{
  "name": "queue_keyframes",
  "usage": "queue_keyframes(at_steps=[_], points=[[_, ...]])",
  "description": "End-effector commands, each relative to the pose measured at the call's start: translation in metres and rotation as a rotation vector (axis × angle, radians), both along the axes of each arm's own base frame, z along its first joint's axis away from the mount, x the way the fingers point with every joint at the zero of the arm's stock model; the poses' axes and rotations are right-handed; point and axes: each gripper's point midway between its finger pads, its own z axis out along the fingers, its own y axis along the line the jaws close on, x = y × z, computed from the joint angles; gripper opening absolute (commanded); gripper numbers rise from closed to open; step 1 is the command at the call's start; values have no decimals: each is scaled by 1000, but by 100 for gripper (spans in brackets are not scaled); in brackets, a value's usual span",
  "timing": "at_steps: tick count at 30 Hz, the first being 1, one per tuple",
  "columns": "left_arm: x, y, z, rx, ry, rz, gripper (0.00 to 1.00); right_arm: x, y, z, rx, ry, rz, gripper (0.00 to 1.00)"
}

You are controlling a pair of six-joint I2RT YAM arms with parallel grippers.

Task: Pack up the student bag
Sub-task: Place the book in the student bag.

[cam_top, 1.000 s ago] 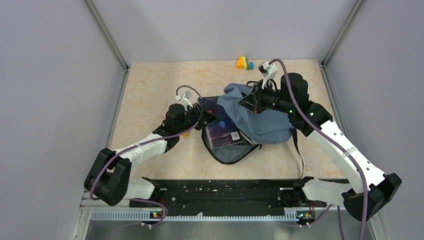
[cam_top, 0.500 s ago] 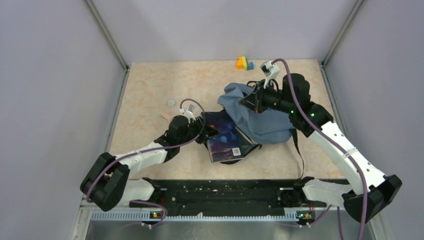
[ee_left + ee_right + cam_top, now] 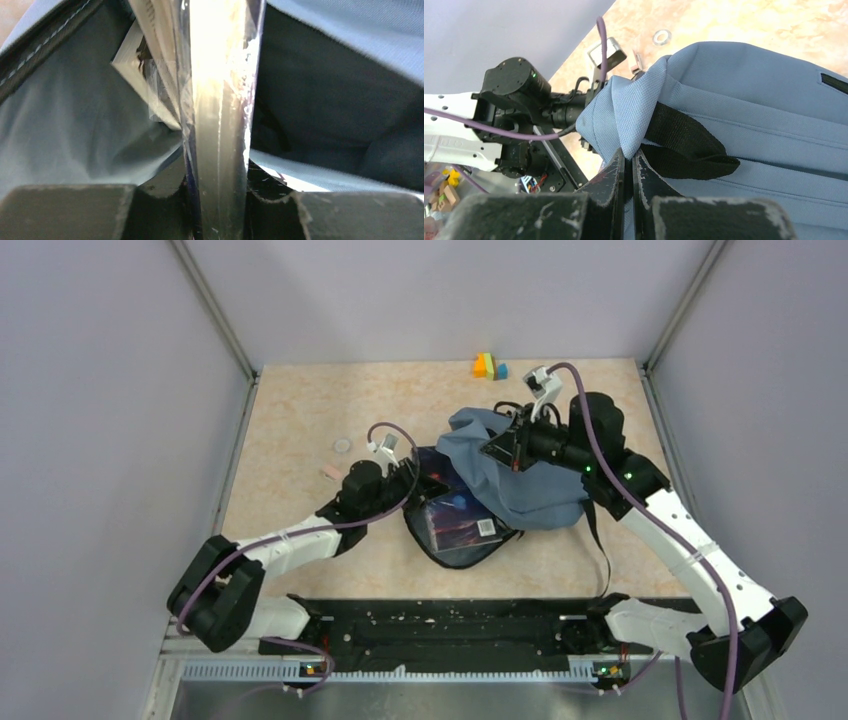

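**Top view.** The student bag [image 3: 535,485], a large grey-blue soft fabric backpack with black straps, lies mid-table, a little right of centre. Its long axis seems to run diagonally, with the open mouth facing near-left toward the left arm and the closed end far-right. The right gripper [image 3: 503,448] holds up the bag's upper flap. The left gripper [image 3: 408,480] is at the mouth with a dark, glossy, plastic-wrapped book [image 3: 462,522] lying partly inside the opening.

**Left wrist.** The book is seen edge-on, clamped between both fingers [image 3: 65,210]. Bag lining shows on either side of it.

**Right wrist.** The jaws are pinched tight on a thin fold of the blue fabric, just beside a black webbing loop [image 3: 684,145].

**Risks.**
- The slick wrap may slide in the left grip.
- A book corner may snag the lining or zipper edge, so the push shoves the whole bag along.
- The thin fabric pinch may pull free and drop the flap over the mouth.
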Motion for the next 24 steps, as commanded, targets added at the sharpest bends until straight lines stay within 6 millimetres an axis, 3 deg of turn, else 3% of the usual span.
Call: queue_keyframes(at_steps=[1, 6, 16, 24], points=[[23, -19, 95, -226, -249, -2, 0, -19, 0, 63, 129, -191, 74, 0], [42, -26, 101, -247, -310, 32, 0, -25, -3, 57, 120, -184, 77, 0], [75, -8, 105, -220, -421, 235, 0, -36, -4, 47, 132, -162, 97, 0], [84, -24, 112, -382, -369, 236, 0, -33, -1, 31, 140, -119, 96, 0]])
